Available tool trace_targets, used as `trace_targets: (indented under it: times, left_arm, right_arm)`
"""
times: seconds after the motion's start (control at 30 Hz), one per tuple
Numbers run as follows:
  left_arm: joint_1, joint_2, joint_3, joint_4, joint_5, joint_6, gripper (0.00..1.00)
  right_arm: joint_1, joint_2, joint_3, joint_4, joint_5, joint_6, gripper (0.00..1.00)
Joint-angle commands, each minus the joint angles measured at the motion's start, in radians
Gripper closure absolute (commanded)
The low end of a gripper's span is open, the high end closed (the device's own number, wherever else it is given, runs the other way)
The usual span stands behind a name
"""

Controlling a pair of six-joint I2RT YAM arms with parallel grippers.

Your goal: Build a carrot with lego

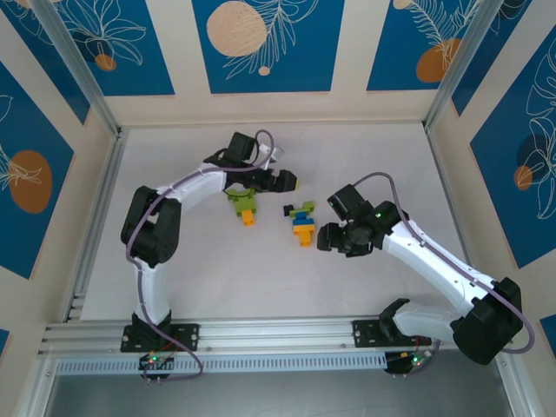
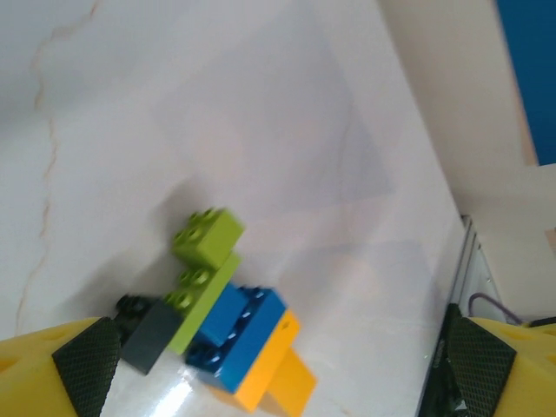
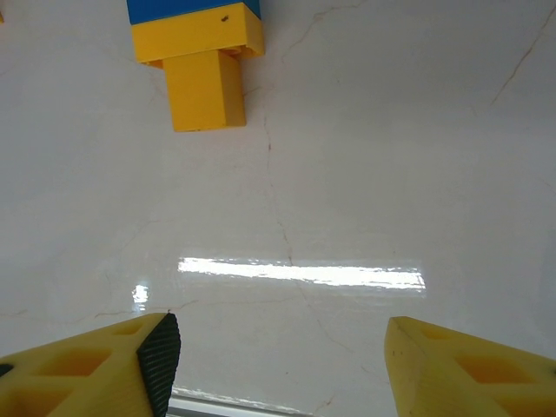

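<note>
Two lego builds lie on the white table. A small lime-and-orange build (image 1: 247, 207) sits just under my left arm. A longer build (image 1: 302, 221) of black, lime, blue and orange bricks lies to its right. In the left wrist view this longer build (image 2: 230, 321) lies flat on the table, ahead of my left gripper (image 2: 278, 369), which is wide open and holds nothing. My left gripper (image 1: 283, 182) hovers just behind both builds. My right gripper (image 1: 324, 236) is open and empty, just right of the longer build, whose orange tip (image 3: 204, 82) shows ahead of the right gripper (image 3: 278, 365).
Blue-panelled side walls and aluminium posts (image 1: 82, 82) ring the table. A metal rail (image 1: 261, 334) carrying both arm bases runs along the near edge. A purple cable runs along each arm.
</note>
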Motion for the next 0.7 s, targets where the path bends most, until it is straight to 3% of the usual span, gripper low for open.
trace_targets:
  times: [0.0, 0.07, 0.1, 0.17, 0.27, 0.33, 0.37, 0.43, 0.53, 0.67]
  left_arm:
    - [0.005, -0.119, 0.060, -0.034, 0.027, 0.034, 0.01]
    - [0.004, -0.219, 0.021, -0.041, -0.046, 0.070, 0.01]
    - [0.004, -0.285, -0.017, -0.052, -0.136, 0.103, 0.01]
    - [0.006, -0.428, -0.124, -0.049, -0.378, 0.171, 0.01]
    - [0.016, -0.667, -0.399, 0.120, -0.719, 0.263, 0.01]
    - [0.044, -0.789, -0.556, 0.199, -0.943, 0.278, 0.01]
    - [0.073, -0.828, -0.608, 0.208, -1.004, 0.279, 0.00]
    - [0.119, -0.899, -0.728, 0.269, -1.091, 0.319, 0.01]
    - [0.152, -0.961, -0.943, 0.491, -1.194, 0.422, 0.00]
    - [0.268, -0.906, -1.070, 0.631, -1.115, 0.375, 0.01]
  right_arm:
    - [0.009, 0.014, -0.021, 0.049, 0.025, 0.024, 0.35]
    - [0.010, 0.006, -0.017, 0.091, 0.043, -0.004, 0.36]
    - [0.005, 0.004, 0.004, 0.099, 0.064, -0.037, 0.35]
    - [-0.013, 0.020, 0.067, 0.102, 0.156, -0.117, 0.31]
    - [-0.090, 0.080, 0.111, 0.185, 0.288, -0.264, 0.24]
    - [-0.182, 0.137, 0.095, 0.283, 0.314, -0.329, 0.22]
    - [-0.226, 0.162, 0.080, 0.335, 0.312, -0.342, 0.21]
    - [-0.317, 0.195, 0.030, 0.447, 0.321, -0.348, 0.21]
    - [-0.403, 0.164, -0.117, 0.678, 0.338, -0.374, 0.21]
    - [-0.517, 0.122, -0.286, 0.912, 0.265, -0.384, 0.21]
